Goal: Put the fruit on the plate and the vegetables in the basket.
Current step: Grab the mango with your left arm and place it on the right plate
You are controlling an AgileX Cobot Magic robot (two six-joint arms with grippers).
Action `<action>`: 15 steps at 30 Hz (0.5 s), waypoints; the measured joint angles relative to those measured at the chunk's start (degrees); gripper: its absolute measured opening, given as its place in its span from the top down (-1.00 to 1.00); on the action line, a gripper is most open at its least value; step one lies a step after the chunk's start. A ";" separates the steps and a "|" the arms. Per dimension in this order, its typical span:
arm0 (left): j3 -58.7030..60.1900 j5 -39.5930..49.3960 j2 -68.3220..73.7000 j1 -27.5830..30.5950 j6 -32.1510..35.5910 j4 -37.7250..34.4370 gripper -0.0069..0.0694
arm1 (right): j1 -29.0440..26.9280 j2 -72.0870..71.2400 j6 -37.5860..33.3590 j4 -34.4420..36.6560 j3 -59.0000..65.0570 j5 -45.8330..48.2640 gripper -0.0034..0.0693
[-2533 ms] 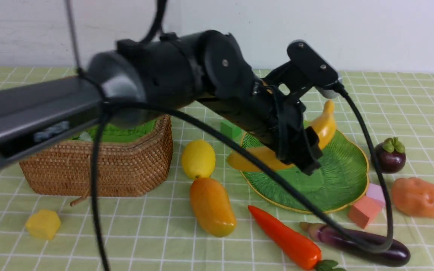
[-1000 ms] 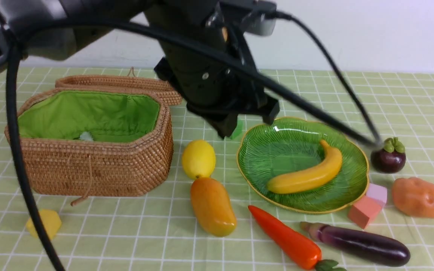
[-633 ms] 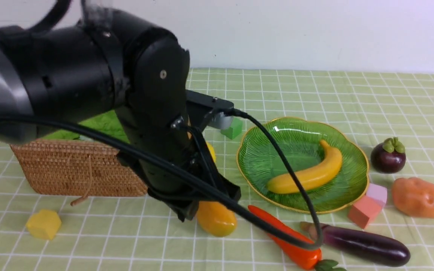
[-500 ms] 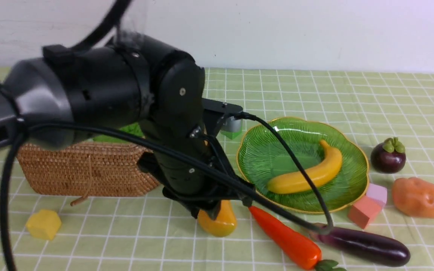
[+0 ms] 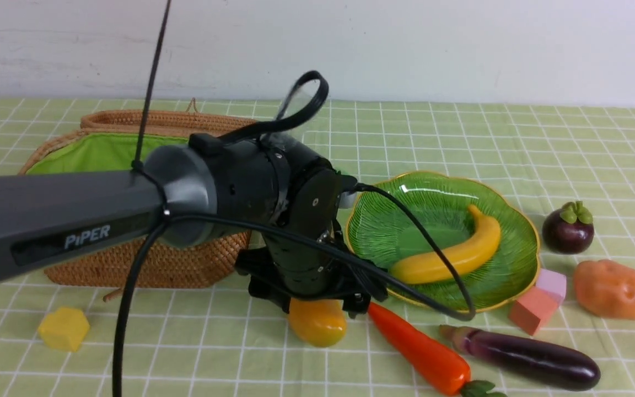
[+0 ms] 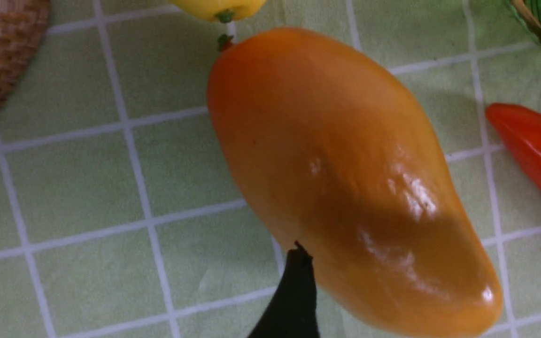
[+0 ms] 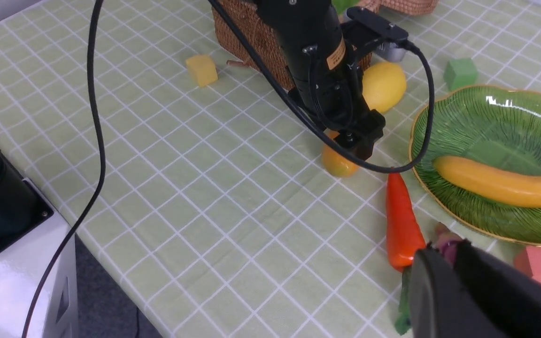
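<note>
My left gripper [image 5: 320, 307] is open and low over the table, its fingers on either side of the orange-yellow mango [image 6: 341, 178] without touching it. The lemon [image 7: 383, 87] lies just beyond the mango, beside the wicker basket [image 5: 168, 264] with its green lining. A banana [image 5: 450, 256] rests on the green plate [image 5: 405, 198]. To the right of the plate lie the mangosteen [image 5: 568, 227] and the potato [image 5: 615, 289]. The carrot [image 5: 416, 347] and eggplant [image 5: 521, 358] lie in front of it. My right gripper [image 7: 439, 258] is shut and empty, held high.
A yellow foam block [image 5: 64, 329] sits at front left, and pink blocks [image 5: 532, 310] touch the plate's front right rim. A green block [image 7: 460, 72] lies behind the plate. The left arm's cable [image 5: 433, 275] loops over the plate's front. The table edge [image 7: 125, 291] is near.
The left arm swung from over the plate down to the mango, and its jaws opened wide. The banana was set down on the plate.
</note>
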 joint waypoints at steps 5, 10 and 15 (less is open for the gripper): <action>0.00 -0.52 2.18 0.00 -0.07 0.76 -0.88 | 0.00 0.00 -0.17 0.05 0.00 0.00 0.70; 0.00 -0.71 4.41 0.00 -2.87 4.57 -0.77 | 0.00 0.00 -0.22 0.05 0.00 0.00 0.69; 0.00 -0.99 5.25 0.00 -5.35 9.72 -0.58 | 0.00 0.00 -0.22 0.05 0.00 0.00 0.69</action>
